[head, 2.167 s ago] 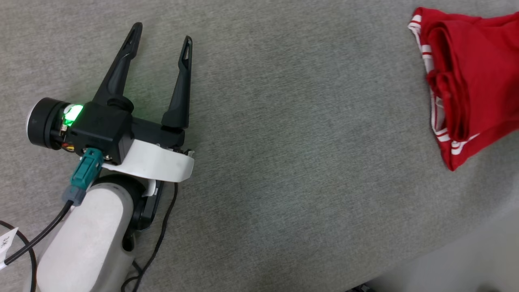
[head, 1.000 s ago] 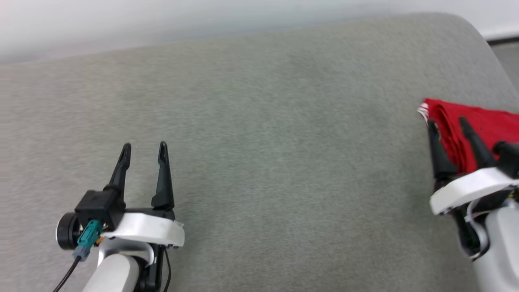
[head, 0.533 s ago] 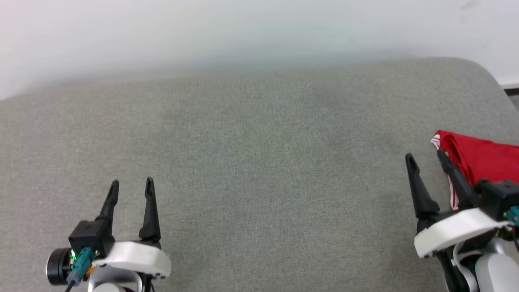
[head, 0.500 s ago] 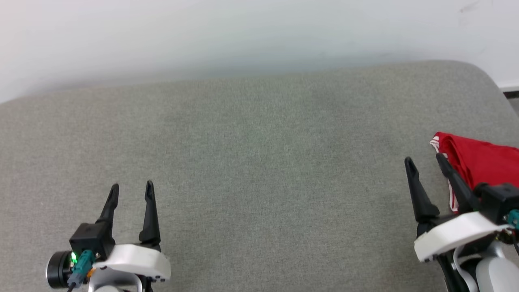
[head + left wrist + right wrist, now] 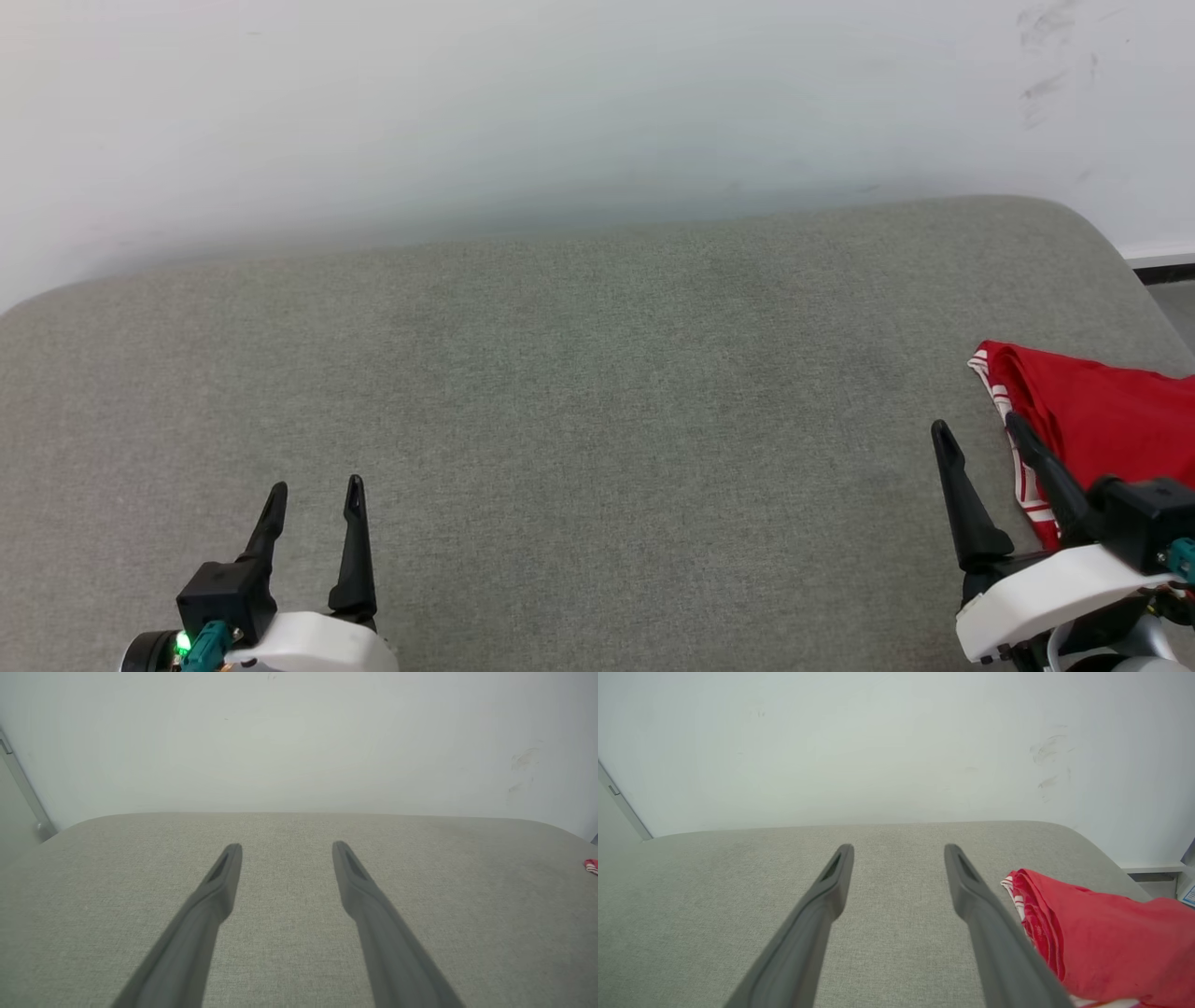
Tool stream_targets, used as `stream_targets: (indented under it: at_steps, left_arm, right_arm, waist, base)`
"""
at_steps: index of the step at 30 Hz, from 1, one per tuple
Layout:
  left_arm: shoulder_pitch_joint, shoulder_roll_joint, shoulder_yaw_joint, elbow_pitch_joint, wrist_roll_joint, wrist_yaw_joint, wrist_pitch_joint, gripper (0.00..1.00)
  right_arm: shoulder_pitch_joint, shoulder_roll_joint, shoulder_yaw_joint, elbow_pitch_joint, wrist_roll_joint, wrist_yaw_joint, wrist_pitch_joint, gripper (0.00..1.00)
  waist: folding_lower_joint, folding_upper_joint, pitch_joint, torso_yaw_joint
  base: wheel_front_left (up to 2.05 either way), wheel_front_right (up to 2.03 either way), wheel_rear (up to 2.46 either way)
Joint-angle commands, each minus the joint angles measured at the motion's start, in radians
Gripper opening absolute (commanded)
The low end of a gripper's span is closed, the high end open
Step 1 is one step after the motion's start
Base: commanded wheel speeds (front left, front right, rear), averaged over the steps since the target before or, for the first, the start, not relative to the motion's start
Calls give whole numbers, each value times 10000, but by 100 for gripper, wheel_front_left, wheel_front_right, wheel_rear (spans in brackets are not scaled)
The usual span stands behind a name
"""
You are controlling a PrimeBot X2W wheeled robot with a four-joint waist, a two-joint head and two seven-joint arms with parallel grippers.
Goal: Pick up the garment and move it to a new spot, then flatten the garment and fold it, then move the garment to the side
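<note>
Grey pad [image 5: 597, 392]: free passage up to the wall [image 5: 560, 112]. Far right the garment [image 5: 1111, 420] blocks, just beside my right gripper [image 5: 976, 425].

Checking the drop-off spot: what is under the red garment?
The garment rests on the grey padded surface, near its right end. Anything beneath its folds is covered by the fabric.

garment [image 5: 1111, 411] on pad [image 5: 597, 373], R | L end effector [image 5: 316, 483], R end effector [image 5: 976, 423]: spread, empty

Soft cloth garment [image 5: 1111, 420], matt woven cushion [image 5: 597, 392]
</note>
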Motion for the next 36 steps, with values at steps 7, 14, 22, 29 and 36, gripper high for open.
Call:
stream_targets:
  at_steps: [7,14,22,29,36]
  left_arm:
    - [112,10,2,-14,12,8,-60,100]
    - [46,45,9,11,-2,3,-62,100]
    - [-50,103,-53,29,-32,-66,-58,100]
    - [28,-166,134,149,-768,-254,215,0]
    - [-125,-382,474,319,-1874,-597,534,0]
  right_arm:
    - [134,109,11,-281,-19,-8,98,100]
    - [117,157,19,-331,-46,-8,110,100]
    - [169,223,6,-393,-95,-8,110,100]
    - [-5,223,4,-37,829,0,102,0]
    - [-167,223,-77,303,2179,-1,148,0]
  waist:
    - [1,0,33,35]
    - [1,0,51,36]
    - [1,0,56,52]
    - [1,0,60,90]
    - [1,0,62,148]
  base:
    - [0,0,0]
    - [0,0,0]
    - [0,0,0]
    - [0,0,0]
    - [0,0,0]
